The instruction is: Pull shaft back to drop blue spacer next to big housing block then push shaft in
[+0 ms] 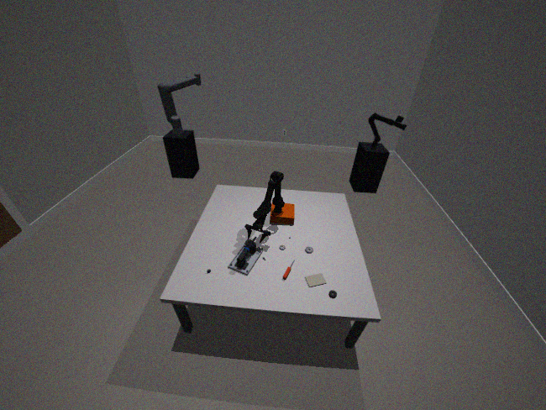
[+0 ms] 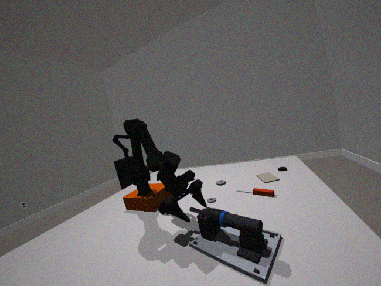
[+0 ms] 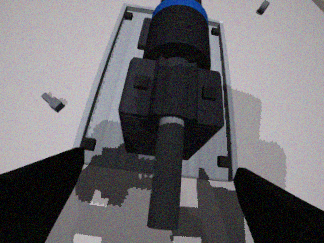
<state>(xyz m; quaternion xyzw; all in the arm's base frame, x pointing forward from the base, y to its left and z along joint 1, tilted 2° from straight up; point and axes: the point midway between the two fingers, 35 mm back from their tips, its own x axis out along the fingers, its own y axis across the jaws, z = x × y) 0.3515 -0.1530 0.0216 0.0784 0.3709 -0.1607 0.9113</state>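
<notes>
My gripper (image 1: 255, 240) (image 2: 197, 213) (image 3: 162, 166) is open and empty. Its fingers stand to either side of the protruding shaft (image 2: 194, 210) (image 3: 167, 184), touching nothing that I can see. The shaft sticks out of a dark block (image 2: 210, 227) (image 3: 172, 94) on the grey baseplate (image 2: 227, 251) (image 3: 107, 84). The blue spacer (image 1: 247, 249) (image 2: 223, 218) (image 3: 181, 6) is still on the assembly, between dark cylindrical parts. Its edge is cut off at the top of the wrist view. Separate dark spacers are hard to tell apart.
An orange block (image 1: 284, 214) (image 2: 138, 203) lies under the arm's base. A red screwdriver (image 1: 286, 272) (image 2: 263, 192), a beige pad (image 1: 315, 280) (image 2: 267, 177), grey rings (image 1: 309, 249) (image 2: 220, 182) and a black ring (image 1: 332, 293) (image 2: 282, 168) lie away from the baseplate. Small grey pieces (image 3: 53, 102) lie beside it.
</notes>
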